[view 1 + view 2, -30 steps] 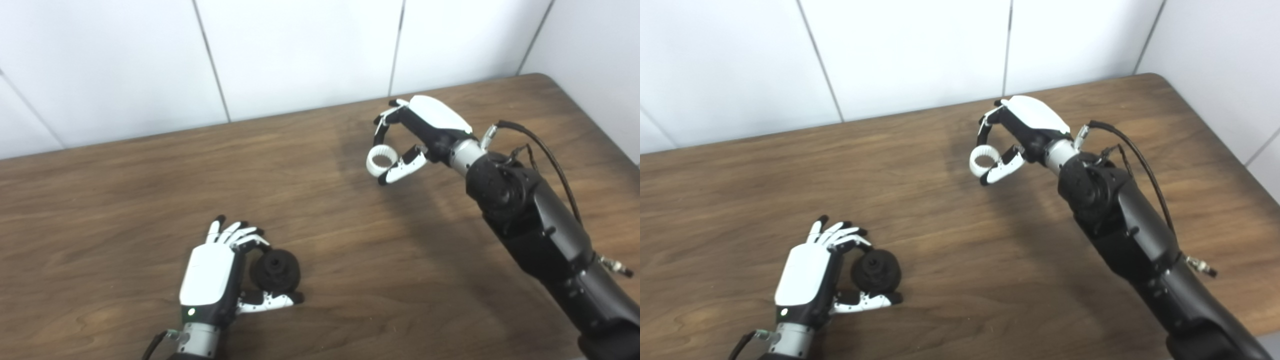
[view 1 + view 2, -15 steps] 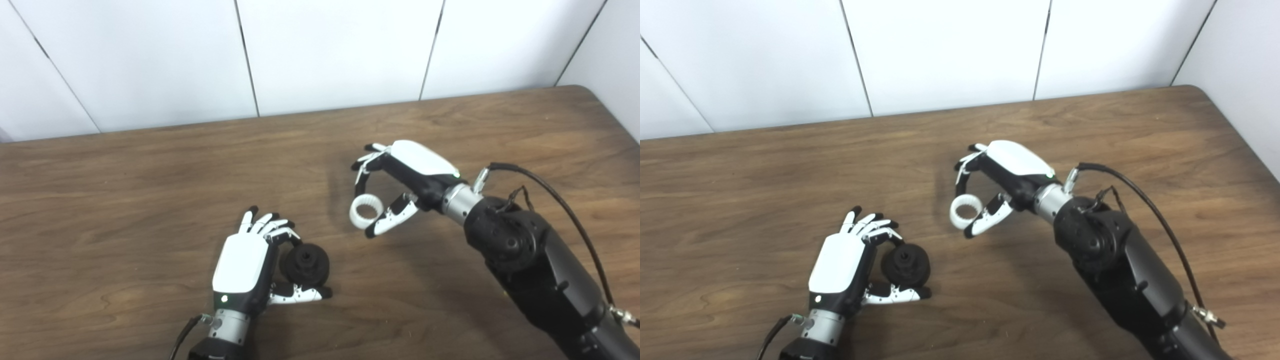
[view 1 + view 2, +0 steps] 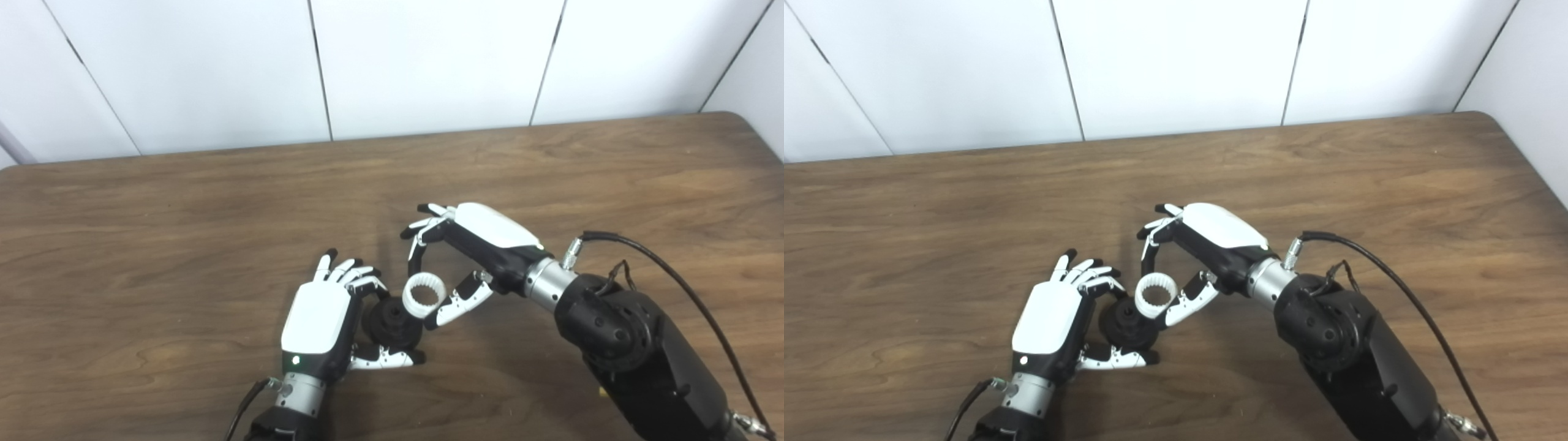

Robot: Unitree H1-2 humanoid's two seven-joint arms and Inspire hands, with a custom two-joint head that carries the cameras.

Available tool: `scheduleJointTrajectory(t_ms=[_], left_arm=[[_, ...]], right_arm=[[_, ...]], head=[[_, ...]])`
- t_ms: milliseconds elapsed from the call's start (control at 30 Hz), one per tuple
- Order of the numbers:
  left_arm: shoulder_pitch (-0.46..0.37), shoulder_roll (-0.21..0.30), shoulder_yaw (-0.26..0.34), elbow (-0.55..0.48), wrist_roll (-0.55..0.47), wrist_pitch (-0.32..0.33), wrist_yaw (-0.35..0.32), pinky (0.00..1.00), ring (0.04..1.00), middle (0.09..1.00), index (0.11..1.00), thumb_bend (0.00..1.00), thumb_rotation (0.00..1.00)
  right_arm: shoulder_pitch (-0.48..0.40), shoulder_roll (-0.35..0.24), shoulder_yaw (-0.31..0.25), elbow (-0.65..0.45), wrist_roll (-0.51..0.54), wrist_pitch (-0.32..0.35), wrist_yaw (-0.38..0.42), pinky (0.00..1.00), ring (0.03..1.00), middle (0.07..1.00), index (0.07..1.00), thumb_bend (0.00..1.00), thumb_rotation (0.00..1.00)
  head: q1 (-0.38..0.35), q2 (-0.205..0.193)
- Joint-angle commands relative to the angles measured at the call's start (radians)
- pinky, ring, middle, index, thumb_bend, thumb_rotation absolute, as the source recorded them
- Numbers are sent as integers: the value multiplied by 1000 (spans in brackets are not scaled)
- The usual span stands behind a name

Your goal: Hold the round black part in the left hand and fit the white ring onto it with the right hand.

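Note:
The round black part (image 3: 390,323) is pinched between the thumb and fingers of my left hand (image 3: 324,318) near the table's front, its stepped face turned up. My right hand (image 3: 471,251) is shut on the white toothed ring (image 3: 424,296), held between thumb and fingertips. The ring sits right at the black part's upper right edge, overlapping it in both eye views; whether they touch I cannot tell. In the right eye view the ring (image 3: 1154,296) hangs just above the black part (image 3: 1127,324).
The brown wooden table (image 3: 184,214) spreads wide on all sides of the hands. A white panelled wall (image 3: 429,55) runs along its far edge. A black cable (image 3: 674,275) loops off the right forearm.
The camera has shifted, moving the whole picture. My right hand has carried the white ring down and left, from well apart to right against the black part. The left hand keeps its hold.

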Motion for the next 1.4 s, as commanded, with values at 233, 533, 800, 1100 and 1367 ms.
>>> scheduleJointTrajectory(t_ms=[233, 533, 800, 1100, 1367], left_arm=[[-10, -3, -10, 10, 27, 22, -19, 1000, 868, 770, 484, 524, 57], [-13, -5, -21, 3, 40, 42, -29, 1000, 872, 771, 484, 524, 56], [-16, -4, -25, 2, 32, 41, -23, 1000, 870, 770, 484, 524, 56], [-16, -4, -27, 2, 37, 44, -25, 1000, 868, 770, 484, 524, 56], [-15, -3, -28, 3, 38, 41, -17, 1000, 867, 769, 484, 524, 57]], right_arm=[[-23, 42, 19, -28, -20, -26, 0, 1000, 994, 831, 485, 521, 129], [-3, 68, 16, 25, -14, -74, -37, 1000, 985, 825, 484, 521, 128], [11, 66, 18, 46, -18, -96, -39, 1000, 987, 823, 485, 521, 129], [19, 63, 9, 60, -13, -106, -48, 1000, 986, 822, 485, 521, 128], [21, 59, 2, 66, -11, -104, -48, 1000, 988, 824, 485, 520, 128]], head=[[9, 6], [18, 8], [20, 9], [20, 10], [16, 8]])
